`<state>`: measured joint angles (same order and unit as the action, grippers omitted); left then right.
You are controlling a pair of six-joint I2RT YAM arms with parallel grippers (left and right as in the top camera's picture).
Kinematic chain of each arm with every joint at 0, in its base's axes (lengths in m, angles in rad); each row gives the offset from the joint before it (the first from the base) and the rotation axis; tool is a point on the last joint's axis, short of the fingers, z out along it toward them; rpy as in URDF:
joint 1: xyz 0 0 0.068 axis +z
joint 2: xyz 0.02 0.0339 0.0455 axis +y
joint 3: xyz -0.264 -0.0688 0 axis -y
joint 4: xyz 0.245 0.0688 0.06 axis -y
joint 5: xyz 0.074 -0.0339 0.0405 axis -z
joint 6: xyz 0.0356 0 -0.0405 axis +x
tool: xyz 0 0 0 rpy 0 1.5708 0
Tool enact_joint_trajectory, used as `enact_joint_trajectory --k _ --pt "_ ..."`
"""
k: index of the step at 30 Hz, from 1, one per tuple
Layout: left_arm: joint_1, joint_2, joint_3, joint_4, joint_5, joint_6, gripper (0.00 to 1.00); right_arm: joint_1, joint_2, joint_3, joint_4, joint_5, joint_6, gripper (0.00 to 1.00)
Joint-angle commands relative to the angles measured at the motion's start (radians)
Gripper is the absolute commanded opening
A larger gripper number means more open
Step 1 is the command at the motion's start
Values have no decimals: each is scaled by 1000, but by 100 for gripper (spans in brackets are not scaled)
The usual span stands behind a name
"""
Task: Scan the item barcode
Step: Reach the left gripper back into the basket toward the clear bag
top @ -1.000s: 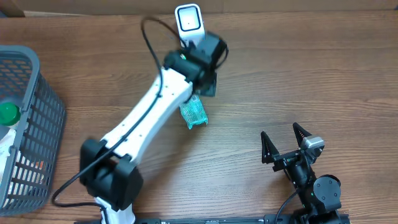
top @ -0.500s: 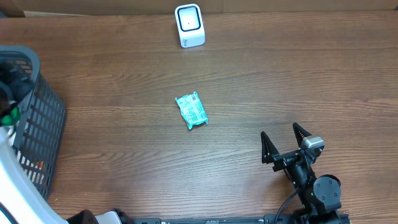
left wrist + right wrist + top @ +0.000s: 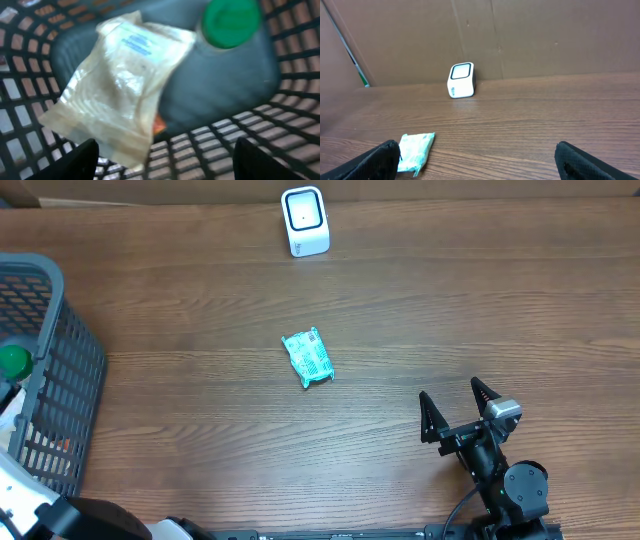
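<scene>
Overhead: right fingers (image 3: 428,420) stand wide open and empty at lower right; teal packet (image 3: 308,358) lies mid-bench, scanner (image 3: 305,220) top centre; left fingers (image 3: 82,161) open over the basket (image 3: 290,135).

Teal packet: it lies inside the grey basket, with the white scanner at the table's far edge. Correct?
No. The overhead view shows the teal packet on the open table, well clear of the grey basket. The white scanner is at the far edge, as stated.
</scene>
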<state>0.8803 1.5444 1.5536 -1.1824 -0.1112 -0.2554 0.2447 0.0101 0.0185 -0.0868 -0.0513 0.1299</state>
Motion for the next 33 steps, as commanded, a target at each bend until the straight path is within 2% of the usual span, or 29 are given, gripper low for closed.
enact_joint_trajectory --k 1,9,17,23,27,28,29,30,31,32,33 --pt "31 -7 -100 107 -34 129 70 8 -7 -10 6 6 -4 100" --pt "29 55 -335 386 -30 307 72 8 -7 -10 6 6 -4 100" --pt "29 193 -349 425 -111 312 71 8 -7 -10 6 6 -4 100" --pt "29 286 -349 463 -221 299 66 8 -7 -10 6 6 -4 100" --pt "31 327 -349 462 -338 226 64 8 -7 -10 6 6 -4 100" --pt "31 332 -349 463 -362 208 61 8 -7 -10 6 6 -4 100" --pt "31 332 -349 463 -384 193 49 8 -7 -10 6 6 -4 100" --pt "31 332 -349 464 -394 184 47 8 -7 -10 6 6 -4 100" --pt "31 332 -349 470 -402 179 34 8 -7 -10 6 6 -4 100" --pt "31 332 -349 479 -417 180 17 8 -7 -10 6 6 -4 100" --pt "29 332 -348 481 -423 180 10 8 -7 -10 6 6 -4 100"
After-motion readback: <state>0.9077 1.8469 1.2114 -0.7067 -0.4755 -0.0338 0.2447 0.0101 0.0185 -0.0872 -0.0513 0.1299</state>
